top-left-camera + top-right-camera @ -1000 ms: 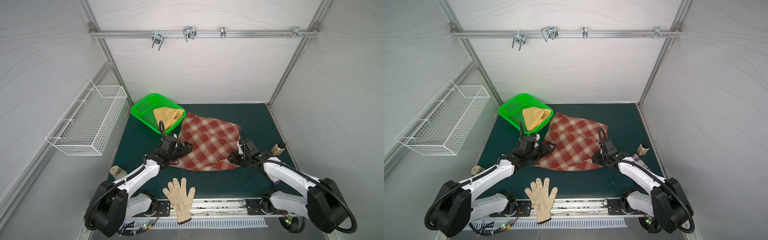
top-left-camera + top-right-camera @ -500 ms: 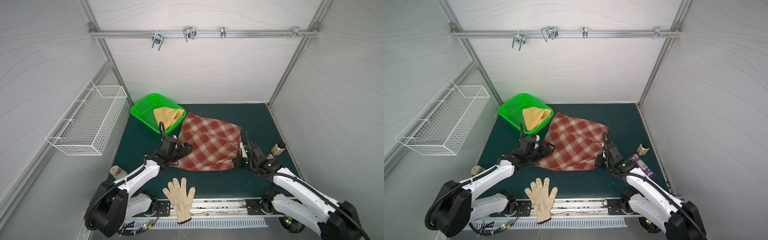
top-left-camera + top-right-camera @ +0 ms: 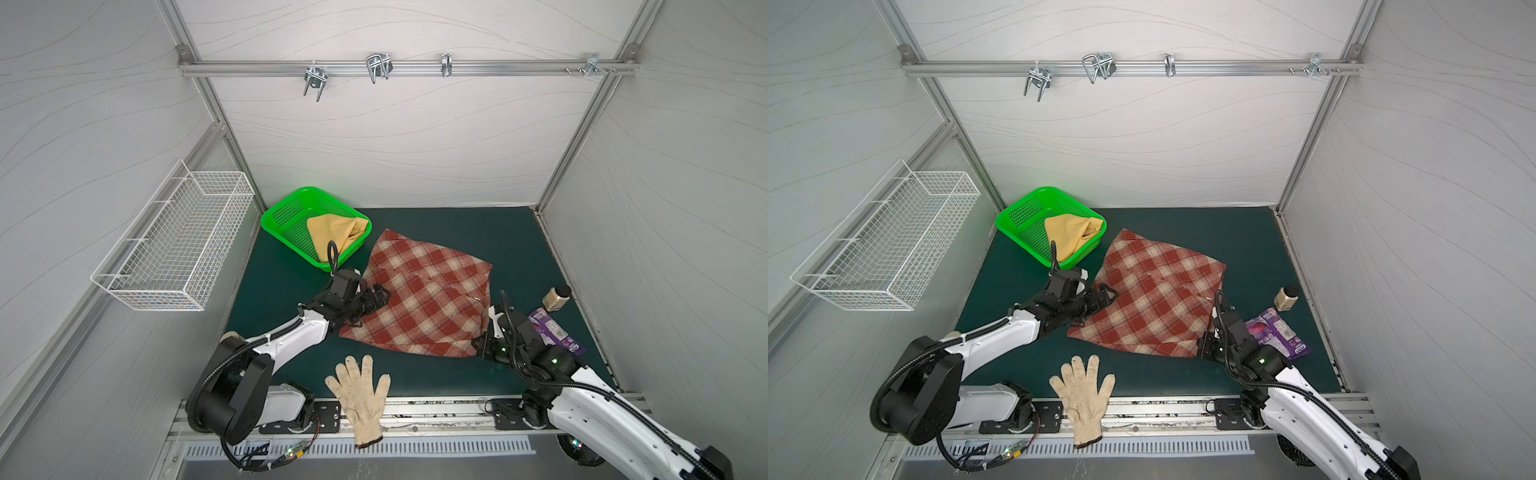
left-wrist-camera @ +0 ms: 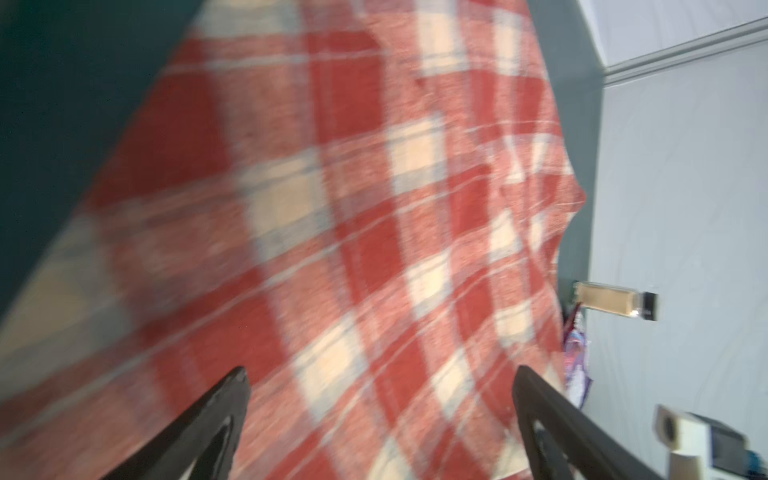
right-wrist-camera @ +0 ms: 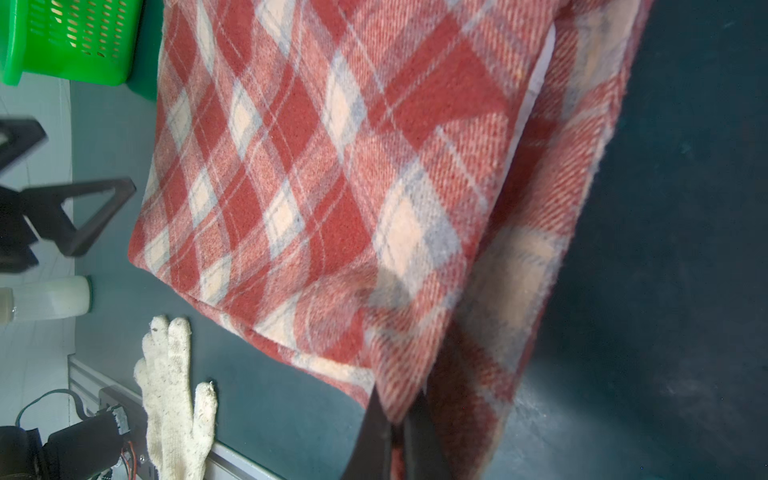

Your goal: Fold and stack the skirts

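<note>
green basket (image 3: 286, 203): far left corner of worktop (image 3: 457, 232) | glove (image 3: 360, 395): front edge, fingers on worktop, cuff over metal rail (image 3: 436, 411) | purple packet (image 3: 552, 334): flat, near right edge | jar (image 3: 556, 298): standing just behind packet | wire basket (image 3: 174, 245): on left wall

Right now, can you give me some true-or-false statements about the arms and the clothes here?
The right arm's fingers pinch a corner of the plaid skirt. True.
The left arm's fingers are clamped on the plaid skirt. False: they stand open at its edge.
The yellow skirt lies in the green basket. True.
The glove lies on the plaid skirt. False: it lies apart, by the front rail.
</note>
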